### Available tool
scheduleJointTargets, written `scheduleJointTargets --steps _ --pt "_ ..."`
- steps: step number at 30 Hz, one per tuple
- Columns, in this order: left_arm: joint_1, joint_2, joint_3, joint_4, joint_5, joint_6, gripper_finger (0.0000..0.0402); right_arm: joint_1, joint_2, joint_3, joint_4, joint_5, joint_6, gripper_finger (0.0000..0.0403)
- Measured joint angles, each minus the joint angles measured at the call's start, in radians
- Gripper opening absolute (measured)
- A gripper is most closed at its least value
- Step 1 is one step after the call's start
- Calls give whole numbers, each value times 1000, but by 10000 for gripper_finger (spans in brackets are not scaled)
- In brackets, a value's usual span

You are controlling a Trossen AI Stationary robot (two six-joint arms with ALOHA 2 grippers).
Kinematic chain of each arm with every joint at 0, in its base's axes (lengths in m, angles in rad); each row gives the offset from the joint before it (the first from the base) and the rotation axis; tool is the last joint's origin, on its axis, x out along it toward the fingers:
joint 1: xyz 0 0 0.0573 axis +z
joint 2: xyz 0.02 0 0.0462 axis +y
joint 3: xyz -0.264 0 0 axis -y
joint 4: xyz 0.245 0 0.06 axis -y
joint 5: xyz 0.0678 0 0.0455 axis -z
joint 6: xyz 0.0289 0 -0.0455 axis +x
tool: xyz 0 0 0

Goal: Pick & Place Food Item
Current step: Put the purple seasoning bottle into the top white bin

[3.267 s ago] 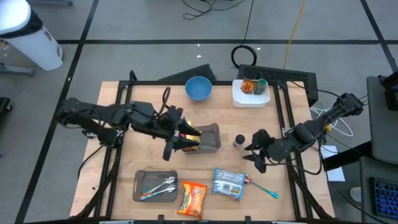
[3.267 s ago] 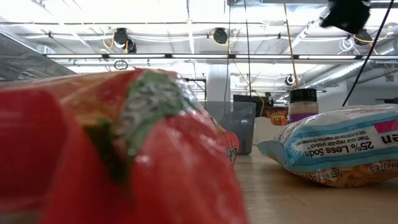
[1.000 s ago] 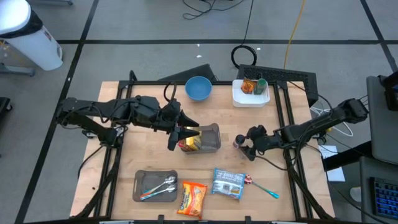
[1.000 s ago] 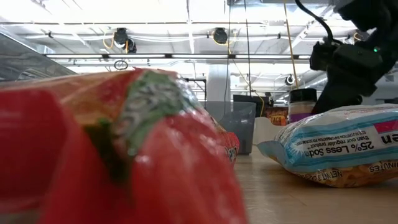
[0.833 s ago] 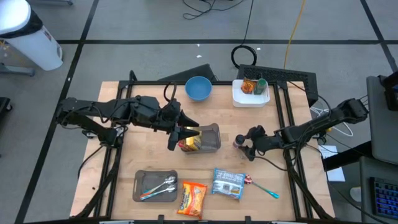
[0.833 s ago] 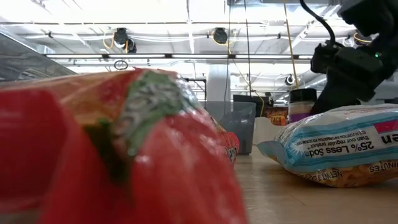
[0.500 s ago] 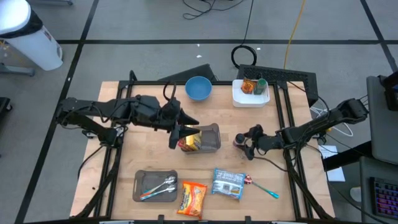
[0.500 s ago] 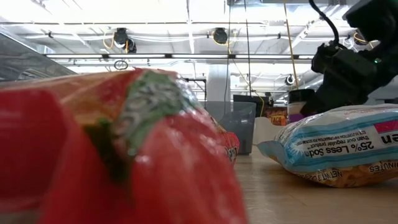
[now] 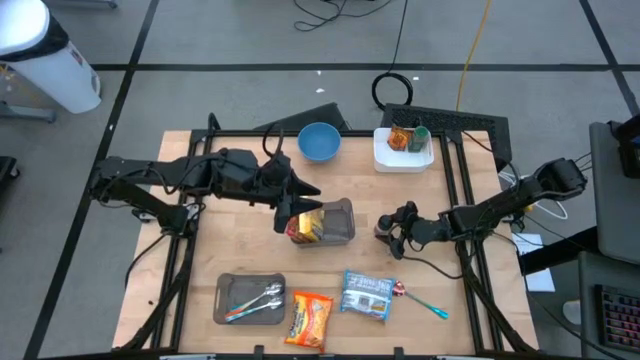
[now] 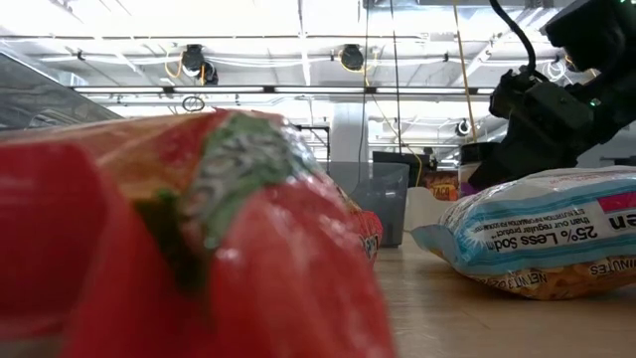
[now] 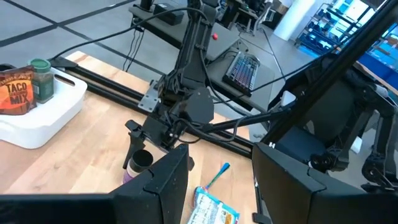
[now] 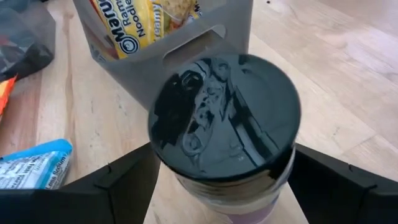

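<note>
High view first: your right gripper (image 9: 392, 228) has slid further in toward the middle of the table than a second ago and now sits right at the black-lidded jar (image 9: 384, 227), just to the right of the grey bin (image 9: 335, 222). Your left gripper (image 9: 292, 212) hangs over the bin's left end, slightly lower and farther toward the table's far side than it was, with the yellow noodle pack (image 9: 308, 227) lying in the bin below it. The red snack bag (image 9: 309, 318), the blue snack bag (image 9: 366, 295) and the utensil tray (image 9: 249, 297) along the near edge are unmoved.

Low view: the red bag fills the foreground as before. The right arm's dark wrist has come lower and now partly blocks the jar, which you could see beside it a second ago; the blue bag lies below it.

Left wrist view: you see the two dark fingers (image 11: 158, 186) standing apart with nothing between them, so that gripper is released. Beyond them the right gripper straddles the jar.

Right wrist view: the jar's black lid (image 12: 224, 118) fills the gap between the fingers (image 12: 127, 180), which stand wide on either side and not yet clamped on it; the noodle pack stands in the bin just behind.
</note>
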Motion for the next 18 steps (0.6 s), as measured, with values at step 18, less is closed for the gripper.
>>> scheduleJointTargets --steps 18 --pt "0 0 0 0 1 -4 184 -3 2 0 -27 -1 2 202"
